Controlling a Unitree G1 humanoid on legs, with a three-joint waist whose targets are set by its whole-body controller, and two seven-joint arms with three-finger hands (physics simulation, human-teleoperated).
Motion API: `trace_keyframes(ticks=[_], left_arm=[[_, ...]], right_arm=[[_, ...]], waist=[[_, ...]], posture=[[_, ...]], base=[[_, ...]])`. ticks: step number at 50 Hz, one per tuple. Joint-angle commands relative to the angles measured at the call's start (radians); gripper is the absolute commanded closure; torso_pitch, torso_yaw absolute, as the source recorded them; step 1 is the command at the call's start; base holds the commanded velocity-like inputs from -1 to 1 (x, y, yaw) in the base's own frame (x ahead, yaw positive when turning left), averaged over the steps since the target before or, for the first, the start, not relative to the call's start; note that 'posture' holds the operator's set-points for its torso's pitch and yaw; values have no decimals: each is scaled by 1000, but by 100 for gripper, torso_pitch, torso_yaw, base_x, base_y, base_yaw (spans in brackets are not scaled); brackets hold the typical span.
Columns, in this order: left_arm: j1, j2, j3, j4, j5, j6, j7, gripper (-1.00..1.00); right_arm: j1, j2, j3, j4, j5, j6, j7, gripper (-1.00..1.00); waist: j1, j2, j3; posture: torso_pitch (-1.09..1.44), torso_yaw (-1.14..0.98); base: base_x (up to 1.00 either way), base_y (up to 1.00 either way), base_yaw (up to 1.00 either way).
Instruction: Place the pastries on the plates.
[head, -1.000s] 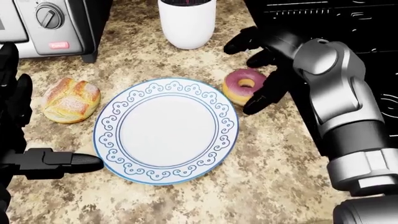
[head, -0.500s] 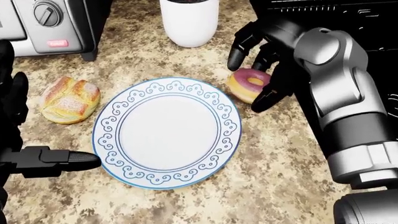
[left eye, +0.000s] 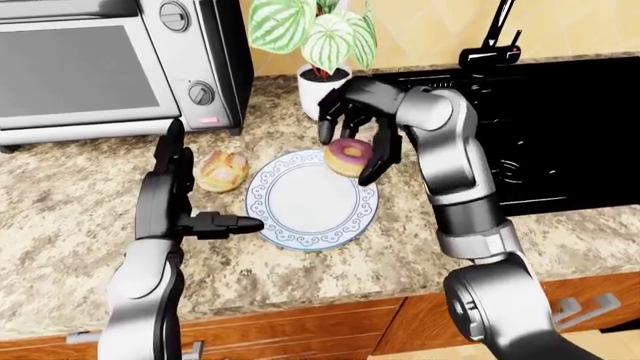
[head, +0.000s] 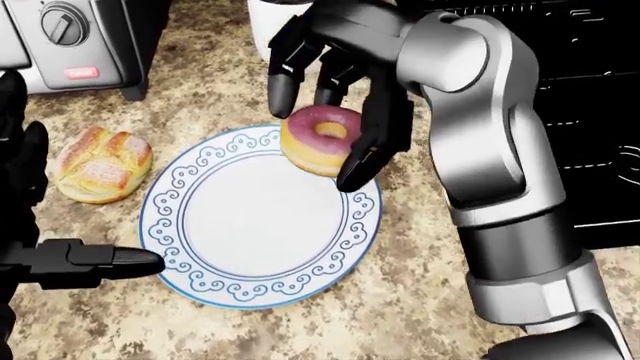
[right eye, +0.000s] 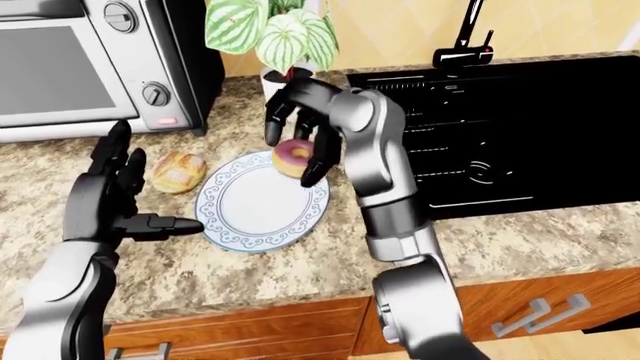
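Observation:
A white plate with a blue scroll rim (head: 165, 225) lies on the granite counter. My right hand (head: 318, 131) is shut on a pink-frosted donut (head: 312, 157). It holds the donut tilted, just above the plate's upper right rim. A crusty bread roll (head: 100, 165) lies on the counter to the left of the plate. My left hand (left eye: 195, 199) is open beside the plate's left edge. Its fingers stand upright by the roll and its thumb (head: 115, 261) points at the rim. It holds nothing.
A toaster oven (left eye: 100, 67) stands at the upper left. A white pot with a leafy plant (left eye: 318, 86) is above the plate. A black sink (left eye: 560, 127) with a faucet (left eye: 490, 52) fills the right. The counter's edge (left eye: 300, 307) runs below.
My right hand closed round the donut, lifted it off the counter and carried it left, over the plate's rim. My left hand and the roll stayed put.

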Motion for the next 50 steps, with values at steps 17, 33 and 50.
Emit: trace_keyframes(ticks=[17,33,50], left_arm=[[-18,14,19,-52,-3,-19,-2,-100],[-12,12,21,-56,-3,-22,-2,-100],[-7,12,25,-59,-4,-18,-2,-100]], right_arm=[[-1,153,50,-117,-72,-50,27,100],[26,160,52,-91,-121,-110,-14,60],[25,168,46,-107,-124,-98,-11,-100]], waist=[[-2,15,-29],[-2,18,-32],[-2,17,-34]], posture=[[0,0],[0,0],[0,0]], base=[[0,0,0],[0,0,0],[0,0,0]])
